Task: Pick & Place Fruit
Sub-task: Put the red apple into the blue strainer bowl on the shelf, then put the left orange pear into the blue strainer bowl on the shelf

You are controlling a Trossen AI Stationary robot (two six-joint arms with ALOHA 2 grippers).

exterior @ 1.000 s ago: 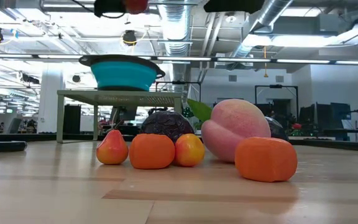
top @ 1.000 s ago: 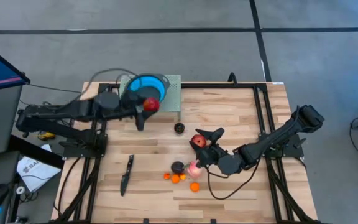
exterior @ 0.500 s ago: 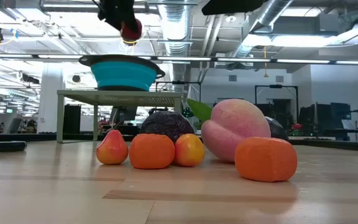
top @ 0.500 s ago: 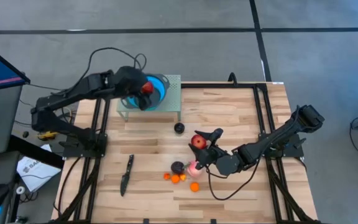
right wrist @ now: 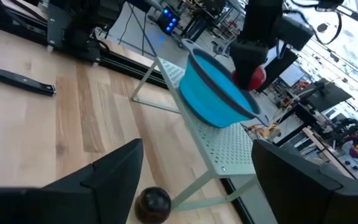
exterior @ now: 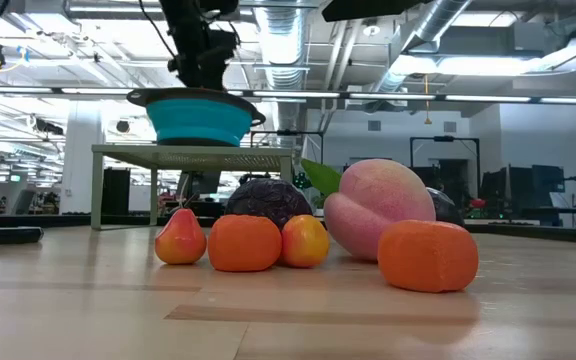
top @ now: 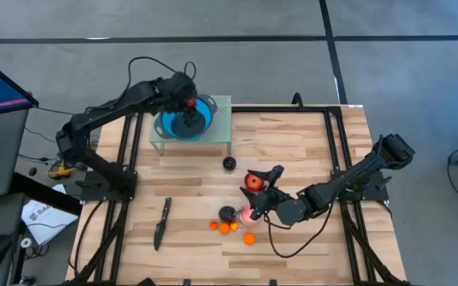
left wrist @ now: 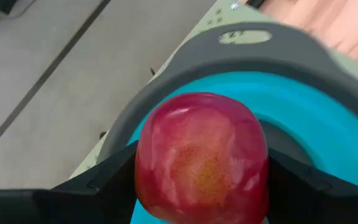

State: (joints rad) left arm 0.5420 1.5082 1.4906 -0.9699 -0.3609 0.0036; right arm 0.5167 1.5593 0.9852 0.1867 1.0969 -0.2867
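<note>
My left gripper [top: 188,115] is shut on a red fruit [left wrist: 201,165] over the blue bowl [top: 201,119], about level with its rim. It also shows in the right wrist view [right wrist: 252,74]. The bowl stands on a pale green perforated stand [top: 223,107] at the far left. My right gripper [top: 265,185] is open and empty above the table's middle, beside another red fruit [top: 252,180]. Near it on the table lie a pink fruit [top: 247,214], a dark purple one [top: 227,213] and tiny orange ones [top: 226,228]. Another dark fruit [top: 228,164] lies near the stand. My left gripper pinches the red fruit by two opposite sides [left wrist: 146,177] between its two fingers [left wrist: 101,183]. The fingers come from above, pointing down. The fruit is lifted clear, over the bowl's hollow [left wrist: 316,118].
A long black knife [top: 162,222] lies on the table's near left. Black frame rails run along the table's left and right edges [top: 336,143]. In the low view the fruit cluster [exterior: 268,235] stands in front of the stand's legs.
My left gripper has carried the red fruit from the bowl's near side toward the table's far edge, over the bowl, and has gone down to the bowl's rim. It has stayed shut on the fruit.
</note>
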